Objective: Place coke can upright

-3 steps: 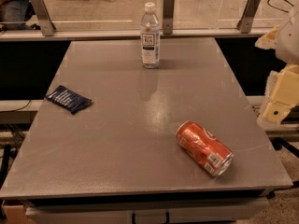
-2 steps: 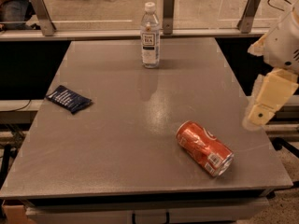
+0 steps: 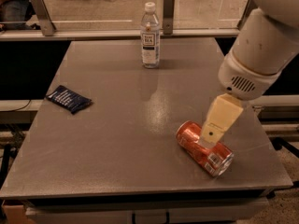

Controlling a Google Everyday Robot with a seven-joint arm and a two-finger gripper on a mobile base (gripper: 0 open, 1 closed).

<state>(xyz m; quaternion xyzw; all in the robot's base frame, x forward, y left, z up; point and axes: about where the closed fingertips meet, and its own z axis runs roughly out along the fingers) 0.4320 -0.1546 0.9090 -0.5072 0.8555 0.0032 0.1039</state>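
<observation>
Grey bench [image 3: 121, 143] carries the same layout as before: the coke can [image 3: 216, 157] still lies on its side near the front right corner. What differs is the gripper [image 3: 209, 141], which has swung in from beyond the right edge and now sits over the can's middle; its grip state is not discernible. Bottle [image 3: 150, 35] and dark packet [image 3: 69, 99] have not moved.

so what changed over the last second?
The gripper swung in from the picture's right, leftward and down, and now sits over the middle of the coke can; a grasp cannot be told. The can lies on its side in the same spot. The water bottle and dark blue packet have not moved.
</observation>
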